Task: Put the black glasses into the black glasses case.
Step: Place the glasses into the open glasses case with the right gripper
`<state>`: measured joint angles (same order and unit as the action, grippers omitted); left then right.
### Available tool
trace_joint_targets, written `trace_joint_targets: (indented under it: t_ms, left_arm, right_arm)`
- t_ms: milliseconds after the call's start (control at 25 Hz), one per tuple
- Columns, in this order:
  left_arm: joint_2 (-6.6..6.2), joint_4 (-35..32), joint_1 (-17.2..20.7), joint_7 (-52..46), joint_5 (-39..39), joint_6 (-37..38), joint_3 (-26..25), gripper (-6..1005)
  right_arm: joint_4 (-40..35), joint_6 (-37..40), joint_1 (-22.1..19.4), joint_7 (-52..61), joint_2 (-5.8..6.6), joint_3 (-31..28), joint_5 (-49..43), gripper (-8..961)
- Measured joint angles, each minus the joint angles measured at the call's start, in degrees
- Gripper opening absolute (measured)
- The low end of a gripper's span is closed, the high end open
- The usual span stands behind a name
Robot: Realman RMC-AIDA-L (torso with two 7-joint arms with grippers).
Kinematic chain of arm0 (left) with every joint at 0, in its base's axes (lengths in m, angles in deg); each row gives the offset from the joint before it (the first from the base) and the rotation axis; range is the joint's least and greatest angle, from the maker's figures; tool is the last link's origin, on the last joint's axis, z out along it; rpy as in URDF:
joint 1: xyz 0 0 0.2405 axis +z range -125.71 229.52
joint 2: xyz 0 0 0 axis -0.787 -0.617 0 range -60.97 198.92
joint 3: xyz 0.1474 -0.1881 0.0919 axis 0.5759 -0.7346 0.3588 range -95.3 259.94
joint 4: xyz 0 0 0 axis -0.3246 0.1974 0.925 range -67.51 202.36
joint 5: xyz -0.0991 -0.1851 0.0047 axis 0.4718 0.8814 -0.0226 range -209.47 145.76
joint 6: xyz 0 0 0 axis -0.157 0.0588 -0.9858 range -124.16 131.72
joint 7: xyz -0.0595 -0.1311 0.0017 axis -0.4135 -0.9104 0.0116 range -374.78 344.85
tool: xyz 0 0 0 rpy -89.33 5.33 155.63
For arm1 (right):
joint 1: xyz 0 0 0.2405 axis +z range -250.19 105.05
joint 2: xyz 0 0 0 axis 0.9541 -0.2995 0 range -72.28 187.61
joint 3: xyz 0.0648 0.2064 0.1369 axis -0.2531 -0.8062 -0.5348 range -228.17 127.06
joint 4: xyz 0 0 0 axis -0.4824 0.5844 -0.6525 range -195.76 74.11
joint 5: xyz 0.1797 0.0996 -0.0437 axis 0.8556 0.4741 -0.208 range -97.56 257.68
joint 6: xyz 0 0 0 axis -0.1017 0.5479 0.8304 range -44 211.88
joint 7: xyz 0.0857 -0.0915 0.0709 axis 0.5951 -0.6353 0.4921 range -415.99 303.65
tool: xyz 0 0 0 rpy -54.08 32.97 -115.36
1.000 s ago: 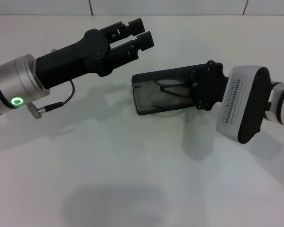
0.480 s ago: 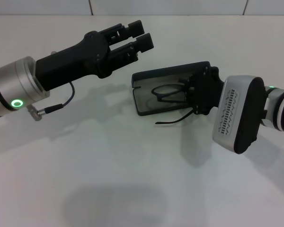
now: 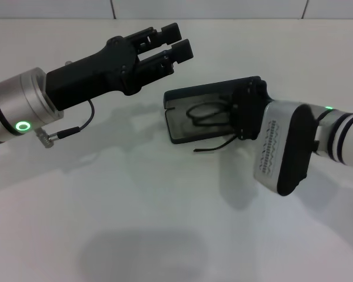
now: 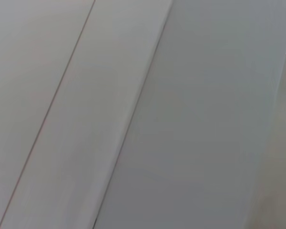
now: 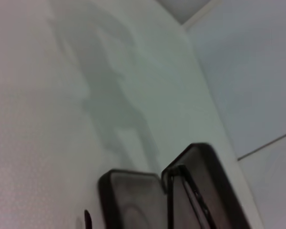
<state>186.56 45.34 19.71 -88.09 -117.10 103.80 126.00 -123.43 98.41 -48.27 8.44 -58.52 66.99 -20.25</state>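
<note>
One temple arm of the black glasses (image 3: 209, 117) pokes out over the front edge of the black glasses case (image 3: 191, 126), centre-right of the head view; the frame sits inside on the grey lining. My right gripper (image 3: 247, 111) is at the case's right end, over the glasses; can't tell if its fingers are apart or clamped. Risk: if I pull away w/ that arm snagged, the glasses drag out, or the lid shuts on the stray arm & bends it. My left gripper (image 3: 175, 42) hovers upper centre, fingers apart, holding nothing.
</note>
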Motion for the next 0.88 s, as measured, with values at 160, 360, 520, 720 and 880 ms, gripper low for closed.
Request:
trace_joint_targets:
  t_ms: [160, 360, 520, 720, 880]
  left_arm:
    - [0.01, 0.0, -0.1, 0.0, 0.0, 0.0, 0.0, 579]
    - [0.01, 0.0, -0.1, 0.1, 0.0, 0.0, 0.0, 579]
    - [-0.12, 0.0, -0.1, 0.1, 0.0, 0.0, 0.0, 579]
    - [-0.3, 0.0, -0.1, 0.1, 0.0, 0.0, 0.0, 579]
    - [-0.4, 0.0, -0.1, 0.2, 0.0, 0.0, 0.1, 578]
  right_arm:
    - [2.5, -4.8, 1.4, 0.3, 0.0, 3.0, -0.4, 121]
    - [2.2, -8.0, 1.2, 1.3, 0.0, 4.2, 1.5, 127]
    - [0.2, -7.4, 0.0, 1.5, 0.0, 3.7, 3.2, 285]
    - [-1.6, -6.7, -1.7, 1.5, 0.03, 3.1, 4.6, 449]
    - [-1.4, -8.0, -1.9, 1.7, 0.02, 3.2, 6.3, 461]
